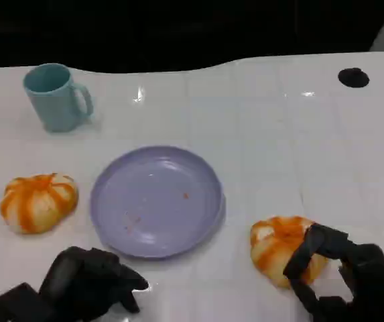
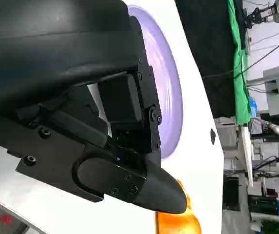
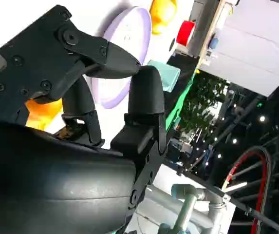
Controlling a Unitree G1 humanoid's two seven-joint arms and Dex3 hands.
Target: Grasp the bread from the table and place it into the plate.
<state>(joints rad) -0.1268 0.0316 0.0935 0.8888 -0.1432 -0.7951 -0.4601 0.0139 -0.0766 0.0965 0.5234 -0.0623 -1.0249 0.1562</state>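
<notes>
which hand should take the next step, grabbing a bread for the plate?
Right. The right hand is already at the near-right bread, fingers above it. The left hand rests below the plate, apart from the left bread.

Table top (image 1: 265,121): white, smooth, glossy, glare spots beyond the plate. Plate (image 1: 157,201): lavender, smooth, semi-gloss like plastic, few orange crumbs on it. Mug (image 1: 55,97) beyond the plate: pale teal, smooth, satin. Both breads, left of the plate (image 1: 37,202) and right of it (image 1: 282,245): orange-and-cream crust, shiny glazed look. Left hand (image 1: 78,285), right hand (image 1: 342,272): black matt hard plastic, screw heads visible.
</notes>
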